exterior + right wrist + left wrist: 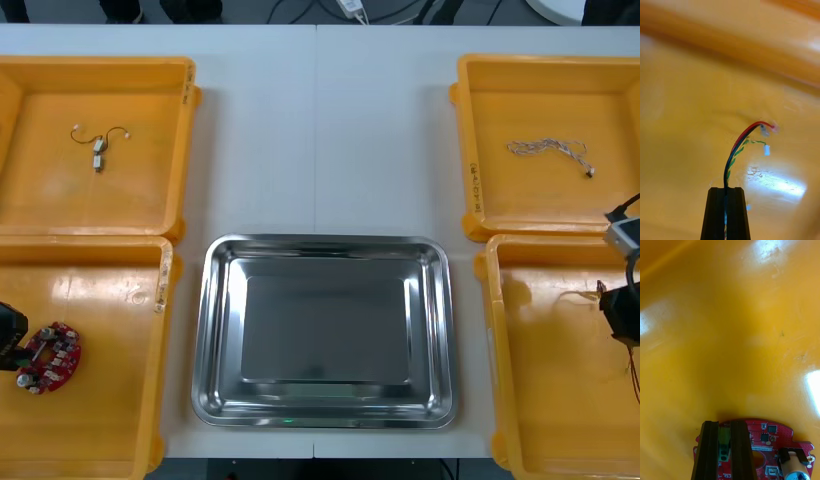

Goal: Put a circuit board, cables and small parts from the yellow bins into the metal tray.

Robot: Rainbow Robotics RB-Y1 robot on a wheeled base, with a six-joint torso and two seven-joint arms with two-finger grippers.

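pale table, bare shiny metal tray between four yellow bins. your left gripper pinches the round red circuit board in its near bin; right gripper clamps thin red-black-green cables.

The light table carries five things. On its left side stand two yellow bins, the far left bin and the near left bin, rim against rim. On its right side the far right bin and the near right bin stand in the same way. The metal tray lies between the two near bins, close to the table's front edge. A thin line runs down the table's middle, perhaps a joint.
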